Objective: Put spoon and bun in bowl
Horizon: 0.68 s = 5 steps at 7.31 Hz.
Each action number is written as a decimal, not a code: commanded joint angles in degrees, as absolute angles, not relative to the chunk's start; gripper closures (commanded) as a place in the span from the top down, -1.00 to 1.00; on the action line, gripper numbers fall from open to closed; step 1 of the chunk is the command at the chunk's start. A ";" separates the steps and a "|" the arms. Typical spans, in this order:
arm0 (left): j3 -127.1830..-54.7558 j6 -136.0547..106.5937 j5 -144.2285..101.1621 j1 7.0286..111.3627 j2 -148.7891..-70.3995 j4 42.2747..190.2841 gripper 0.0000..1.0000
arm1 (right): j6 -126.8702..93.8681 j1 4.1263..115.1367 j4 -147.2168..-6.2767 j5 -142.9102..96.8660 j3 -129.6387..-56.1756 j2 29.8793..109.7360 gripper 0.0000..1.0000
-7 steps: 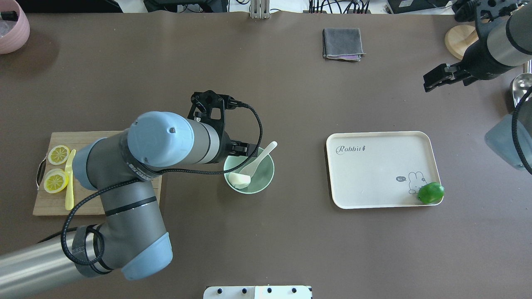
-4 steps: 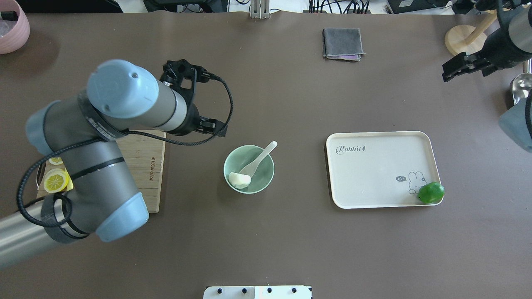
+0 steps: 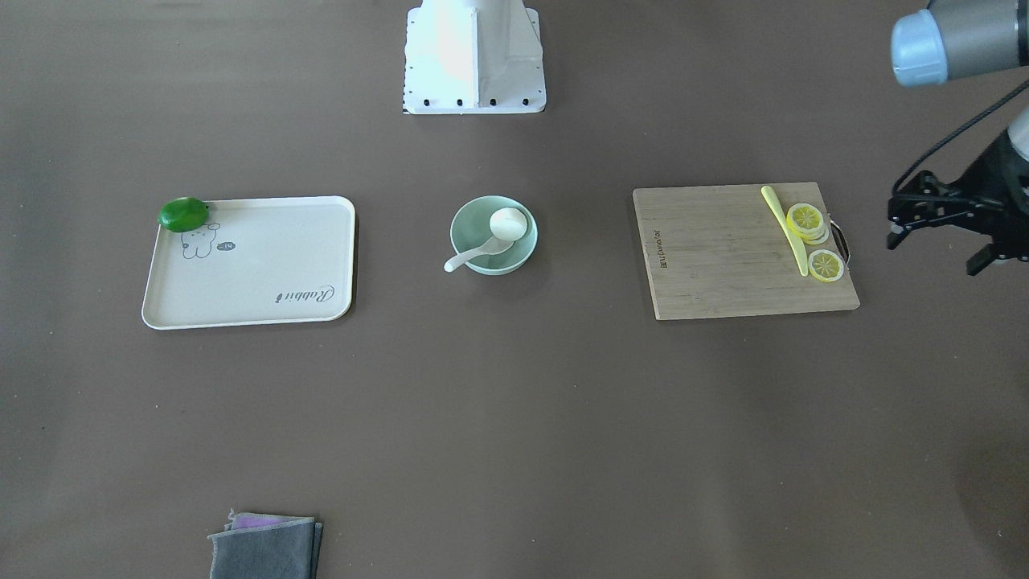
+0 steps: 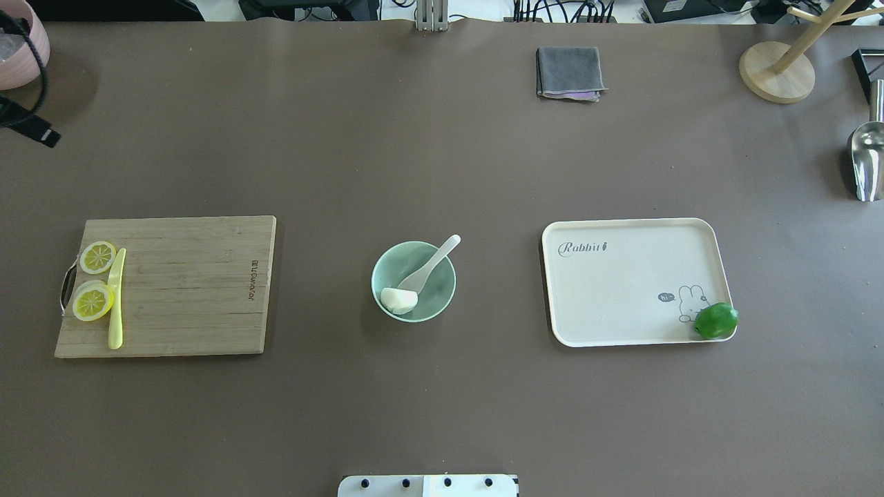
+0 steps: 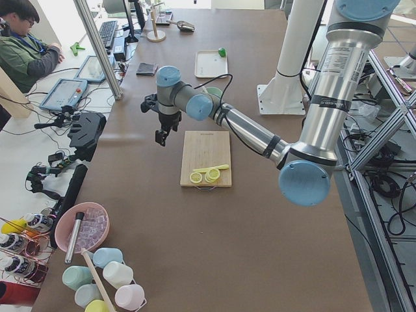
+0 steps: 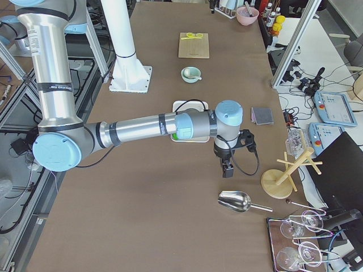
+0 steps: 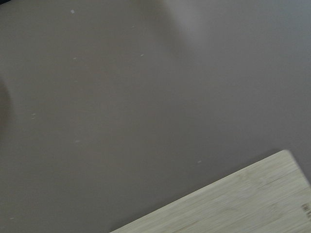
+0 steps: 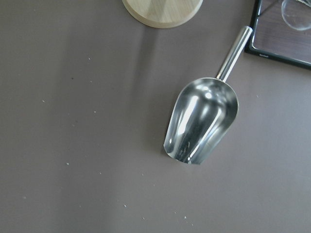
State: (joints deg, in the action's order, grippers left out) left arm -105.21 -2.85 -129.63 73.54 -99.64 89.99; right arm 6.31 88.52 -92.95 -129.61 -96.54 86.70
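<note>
The mint-green bowl (image 4: pixel 438 297) stands at the table's middle and also shows in the front-facing view (image 3: pixel 470 223). The white spoon (image 4: pixel 431 264) lies in it, scoop down, with its handle resting over the rim (image 3: pixel 470 257). The white bun (image 4: pixel 398 299) sits in the bowl beside the scoop (image 3: pixel 508 223). My left gripper (image 3: pixel 936 251) hangs open and empty beyond the cutting board's far end, well away from the bowl (image 5: pixel 160 135). My right gripper (image 6: pixel 227 168) shows only in the exterior right view, above the table near the metal scoop; I cannot tell whether it is open or shut.
A wooden cutting board (image 4: pixel 186 290) with lemon slices (image 4: pixel 93 301) and a yellow knife (image 4: pixel 116 300) lies left of the bowl. A cream tray (image 4: pixel 621 290) with a green lime (image 4: pixel 715 321) lies right. A grey cloth (image 4: pixel 570 72), metal scoop (image 8: pixel 201 121), wooden stand (image 4: pixel 775 72) and pink bowl (image 4: pixel 17 52) line the edges.
My left arm has drawn back from over the bowl to the left, almost out of the overhead view. My right arm has left that view to the right. Spoon and bun have not moved.
</note>
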 commanded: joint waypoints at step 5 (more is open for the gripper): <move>-101.60 4.57 -128.93 87.62 -82.72 91.58 0.97 | 6.33 89.39 -92.90 -134.45 -95.54 93.86 1.00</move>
